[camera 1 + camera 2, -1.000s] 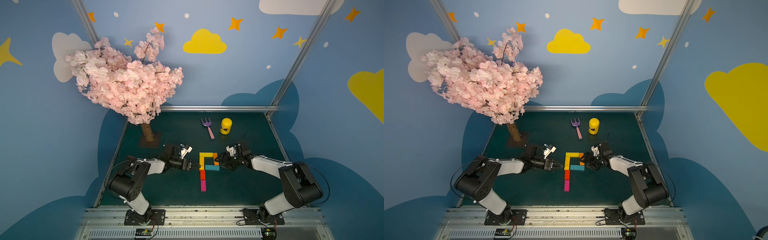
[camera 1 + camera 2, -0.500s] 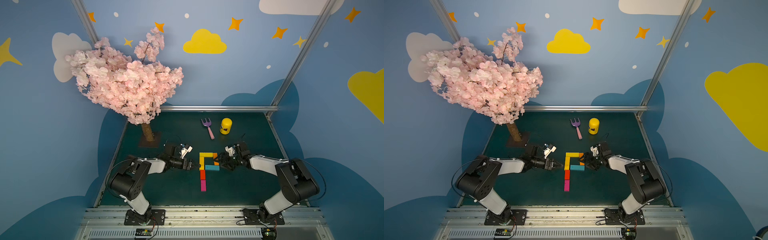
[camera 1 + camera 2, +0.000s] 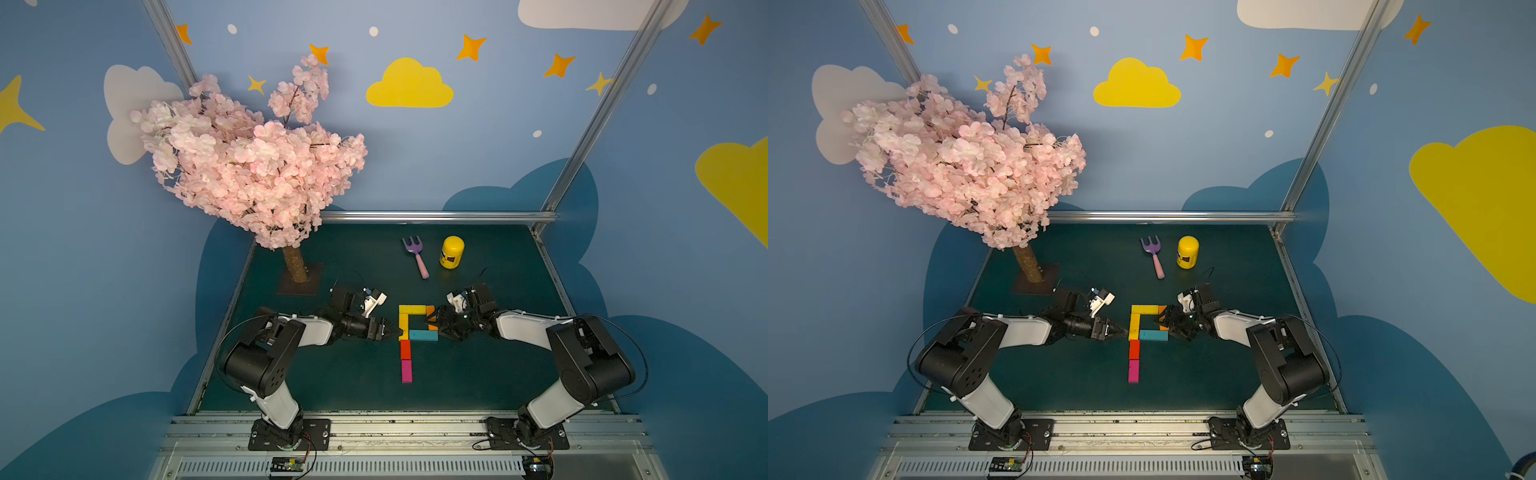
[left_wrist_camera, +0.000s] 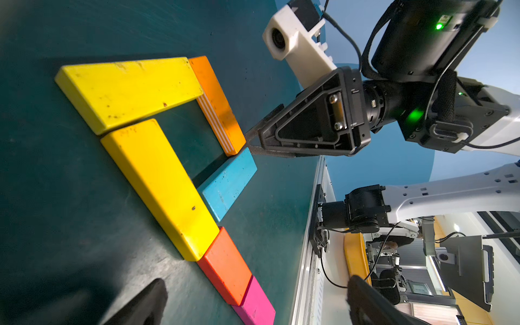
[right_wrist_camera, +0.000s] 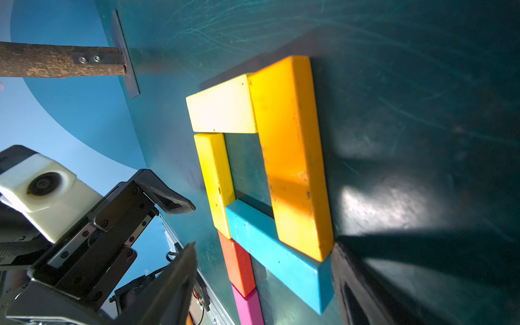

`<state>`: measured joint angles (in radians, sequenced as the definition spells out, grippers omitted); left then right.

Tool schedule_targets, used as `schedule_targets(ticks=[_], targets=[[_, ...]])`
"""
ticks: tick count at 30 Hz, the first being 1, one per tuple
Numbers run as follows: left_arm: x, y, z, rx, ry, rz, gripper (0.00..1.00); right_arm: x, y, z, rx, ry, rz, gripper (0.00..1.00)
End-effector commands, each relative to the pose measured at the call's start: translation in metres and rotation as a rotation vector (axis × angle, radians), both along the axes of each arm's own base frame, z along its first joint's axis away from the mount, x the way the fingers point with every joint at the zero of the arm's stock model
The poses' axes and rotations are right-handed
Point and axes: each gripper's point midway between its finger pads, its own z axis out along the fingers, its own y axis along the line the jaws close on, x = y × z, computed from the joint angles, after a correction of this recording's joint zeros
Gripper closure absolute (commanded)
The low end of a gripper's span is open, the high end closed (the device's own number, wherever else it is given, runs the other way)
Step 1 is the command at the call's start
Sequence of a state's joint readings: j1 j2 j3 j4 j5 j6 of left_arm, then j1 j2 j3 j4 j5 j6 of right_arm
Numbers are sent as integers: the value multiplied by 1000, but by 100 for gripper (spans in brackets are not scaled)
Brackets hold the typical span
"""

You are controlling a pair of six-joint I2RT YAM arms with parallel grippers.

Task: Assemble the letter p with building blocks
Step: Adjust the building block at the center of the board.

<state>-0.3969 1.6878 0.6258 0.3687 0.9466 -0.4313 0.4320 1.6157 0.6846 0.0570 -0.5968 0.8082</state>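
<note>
The letter p (image 3: 402, 328) lies flat on the green table: two yellow blocks (image 4: 126, 90) (image 4: 163, 183), an orange one (image 5: 292, 157) and a teal one (image 5: 278, 253) form the loop. A red block (image 3: 405, 349) and a magenta block (image 3: 406, 370) form the stem. My left gripper (image 3: 390, 330) is open, low beside the upright yellow block, holding nothing. My right gripper (image 3: 436, 324) is open at the loop's other side, its jaws one above the other. Its lower finger (image 4: 254, 140) sits at the corner where orange meets teal. It partly hides the orange block in both top views.
A pink blossom tree (image 3: 249, 166) stands on a base plate (image 3: 300, 284) at the back left. A purple toy fork (image 3: 415, 255) and a yellow can (image 3: 451, 252) lie behind the letter. A metal rail (image 3: 374, 419) runs along the table's front edge.
My right arm has shifted slightly, its gripper staying at the loop's right side. The teal block has slid slightly left, and my left arm has shifted slightly too; the other blocks look unchanged.
</note>
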Motion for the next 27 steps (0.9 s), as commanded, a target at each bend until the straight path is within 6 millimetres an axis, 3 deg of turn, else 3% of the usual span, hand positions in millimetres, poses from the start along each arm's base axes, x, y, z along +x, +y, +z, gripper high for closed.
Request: schedule_targets(ticks=[1, 11, 19, 23, 27], targets=[[4, -4, 4, -14, -24, -11, 0, 2, 2, -4, -9, 9, 5, 25], [4, -5, 2, -9, -27, -2, 0, 3, 3, -3, -15, 9, 14, 25], [12, 2, 13, 42, -92, 37, 0, -7, -13, 11, -96, -21, 16, 25], [27, 15, 35, 76, -187, 121, 0, -11, -28, 27, -165, -70, 17, 24], [51, 41, 69, 182, -349, 247, 0, -3, -46, 61, -268, -207, 25, 20]])
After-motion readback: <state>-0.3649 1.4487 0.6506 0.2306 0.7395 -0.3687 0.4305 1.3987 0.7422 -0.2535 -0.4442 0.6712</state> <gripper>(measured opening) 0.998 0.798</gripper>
